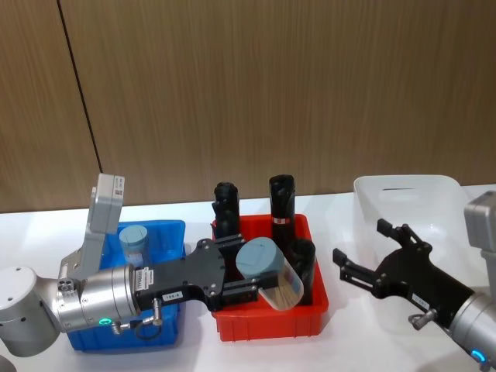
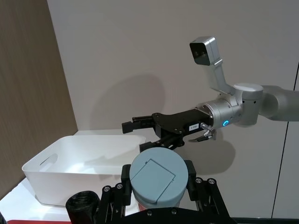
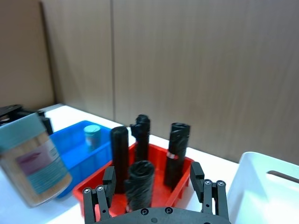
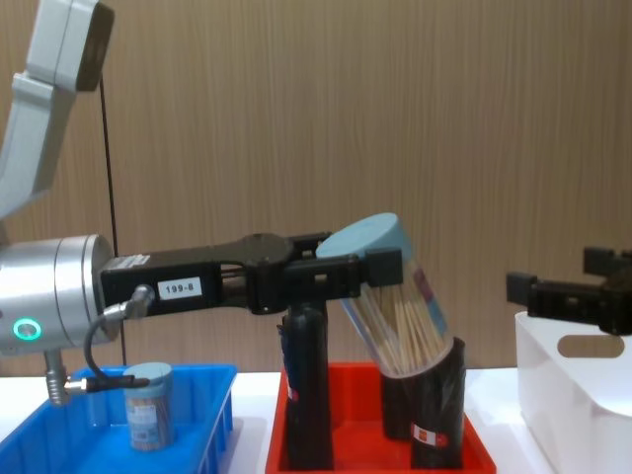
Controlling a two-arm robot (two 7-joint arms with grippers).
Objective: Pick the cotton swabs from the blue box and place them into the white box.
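- Cotton swabs (image 1: pixel 267 273) are on their way: I have one tub of them in the air right over the red tray (image 1: pixel 271 332), tipped on a slant with the lid up.
- My left gripper (image 1: pixel 243 277) is clamped on this tub just under the lid.
- I think this is the carry step, about half done. The white box (image 1: pixel 368 213) sits on the far side of the red tray from the blue box (image 1: pixel 170 242).
- My right gripper (image 1: pixel 361 242) hangs between the red tray and the white box. Its fingers are wide apart, it holds nothing, and it faces the tub.
- Next I must either hand the tub to it or go past it to the white box. It is in the way, so I should go slow.
- Tall black rolls (image 1: pixel 282 198) stand in the red tray. The tub's low end is close to one, and I cannot tell if it touches. I should keep high.
- A second tub (image 1: pixel 133 242) stands in the blue box, beside the red tray.
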